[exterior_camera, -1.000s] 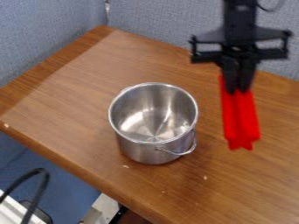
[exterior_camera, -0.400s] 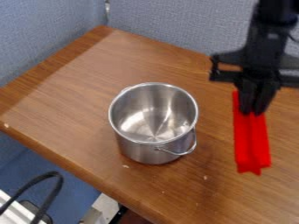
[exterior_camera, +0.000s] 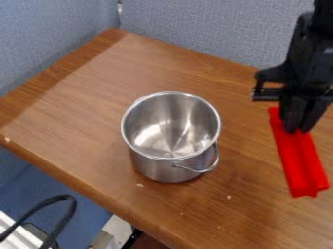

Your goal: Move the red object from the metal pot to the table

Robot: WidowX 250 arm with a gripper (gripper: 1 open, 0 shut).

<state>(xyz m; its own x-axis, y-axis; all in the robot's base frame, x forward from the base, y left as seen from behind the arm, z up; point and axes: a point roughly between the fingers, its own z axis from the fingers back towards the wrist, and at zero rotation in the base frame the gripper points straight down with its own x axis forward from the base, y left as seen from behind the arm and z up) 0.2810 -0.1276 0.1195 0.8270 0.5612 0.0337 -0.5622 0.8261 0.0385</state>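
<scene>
The red object (exterior_camera: 299,156) is a long flat bright red bar hanging down at the right edge of the view, over the table (exterior_camera: 78,97). My gripper (exterior_camera: 305,123) is shut on its upper end, with the black arm rising above it. The metal pot (exterior_camera: 172,134) stands left of the bar in the middle of the table, shiny and empty inside, its wire handle lying down at the front. The bar's lower end is close to the tabletop; whether it touches I cannot tell.
The brown wood-grain tabletop runs diagonally, with its rounded front edge at lower left. A blue-grey wall stands behind it. A dark cable (exterior_camera: 33,222) loops below the table's edge at the bottom left.
My gripper has carried the red bar to the right and toward the front, away from the pot. The pot has not moved.
</scene>
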